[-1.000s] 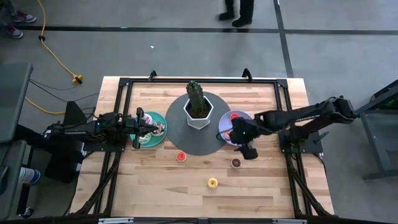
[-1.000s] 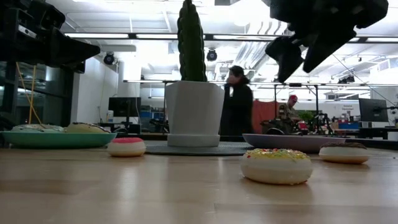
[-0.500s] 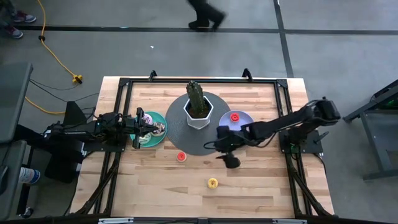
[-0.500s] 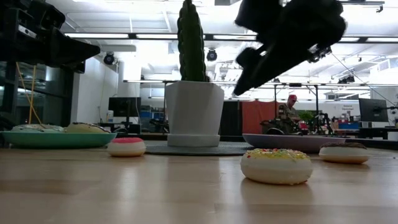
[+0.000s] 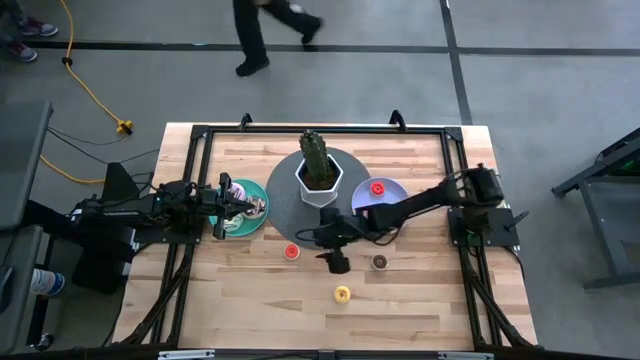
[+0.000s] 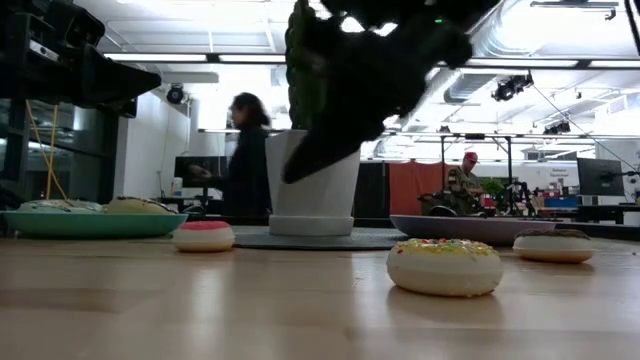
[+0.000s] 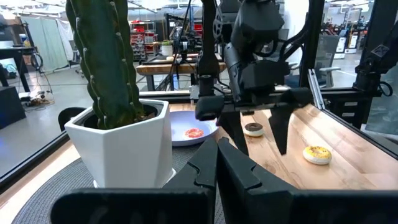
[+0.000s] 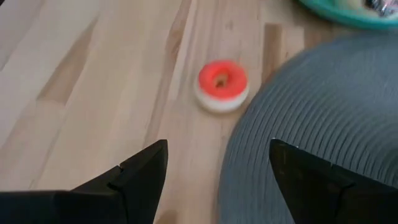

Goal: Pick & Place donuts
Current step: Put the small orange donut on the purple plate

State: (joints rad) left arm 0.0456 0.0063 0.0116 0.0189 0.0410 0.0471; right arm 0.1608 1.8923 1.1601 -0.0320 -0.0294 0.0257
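Reaching across the middle of the high view, the right gripper hangs above the wooden table with its jaws spread apart and nothing between them. Just left of it in that view lies a red donut, close beside the edge of the round grey mat under the white cactus pot. A brown donut sits just right of the gripper, and a yellow donut lies below it toward the frame's lower centre. Another red donut rests on the lavender plate, right of the pot. At centre left, the left gripper waits over the teal plate, which holds more donuts; its jaws are shut. A person walks along the top of the frame.
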